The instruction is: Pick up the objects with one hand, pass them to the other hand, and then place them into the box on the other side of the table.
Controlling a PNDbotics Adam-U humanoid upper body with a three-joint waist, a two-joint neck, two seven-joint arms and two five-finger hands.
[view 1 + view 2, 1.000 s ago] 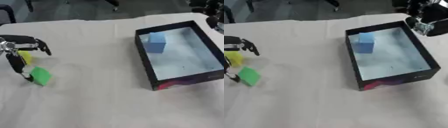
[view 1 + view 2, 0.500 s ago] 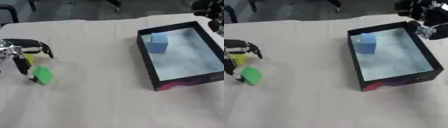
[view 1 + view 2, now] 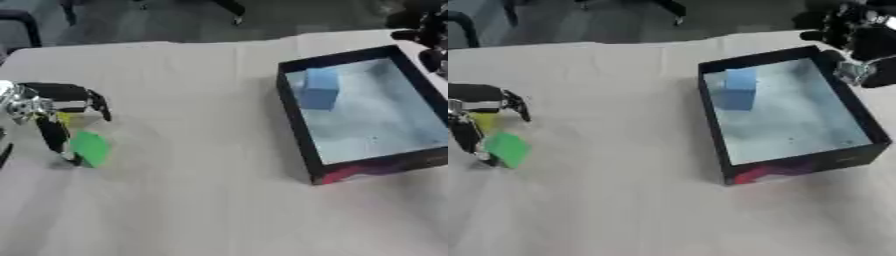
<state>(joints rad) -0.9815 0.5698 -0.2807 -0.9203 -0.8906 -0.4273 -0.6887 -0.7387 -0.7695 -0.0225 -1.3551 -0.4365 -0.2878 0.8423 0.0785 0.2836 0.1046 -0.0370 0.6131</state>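
1. Left eye view: the robot's left hand (image 3: 52, 107), black with silver joints, hangs over the left part of the cream cloth-covered table (image 3: 192, 190). Its fingers are spread and curved downward like a claw, closed round nothing. A flat green block (image 3: 89, 148) lies on the cloth just beneath the fingertips, one dark finger touching or nearly touching its left edge; which, I cannot tell. A small yellow piece (image 3: 63, 118) shows between the fingers, above the green block.
2. Far to the right of that hand stands a black-walled rectangular box with a pale blue floor (image 3: 296, 130). Inside it, a light blue cube (image 3: 319, 88) sits upright in the far left corner, close to the left wall. The rest of the floor is bare.
3. Right eye view: the robot's right hand (image 3: 859, 40) hovers above the box's far right corner; whether its fingers are curled or straight cannot be told. The cube lies down-left of it.
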